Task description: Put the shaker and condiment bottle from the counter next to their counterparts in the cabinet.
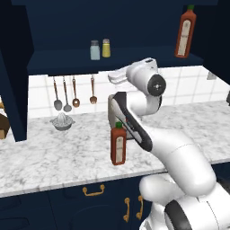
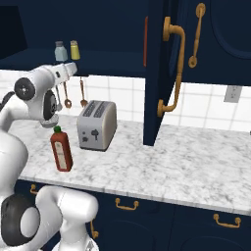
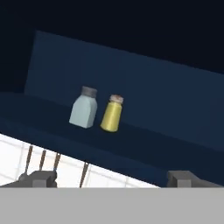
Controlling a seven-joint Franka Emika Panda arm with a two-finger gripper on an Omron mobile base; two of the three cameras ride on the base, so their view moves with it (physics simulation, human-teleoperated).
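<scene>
The yellow shaker (image 1: pixel 106 48) (image 3: pixel 112 114) stands on the navy cabinet shelf (image 1: pixel 67 60), right beside the pale blue-white shaker (image 1: pixel 95 50) (image 3: pixel 84 107). One red-orange condiment bottle (image 1: pixel 118 143) (image 2: pixel 61 149) stands upright on the marbled counter (image 1: pixel 54 157) in front of the arm. Its counterpart bottle (image 1: pixel 185 32) is at the shelf's right end. My gripper (image 1: pixel 117 77) (image 3: pixel 111 178) hangs just below and in front of the shelf edge, apart from both shakers. It is open, its fingertips (image 3: pixel 38 178) spread wide with nothing between them.
A silver toaster (image 2: pixel 97 125) sits on the counter behind the red bottle. Several utensils (image 1: pixel 74 92) hang on the tiled wall under the shelf, with a citrus juicer (image 1: pixel 63 122) below them. The open cabinet door (image 2: pixel 159 73) with brass handles juts out on the right.
</scene>
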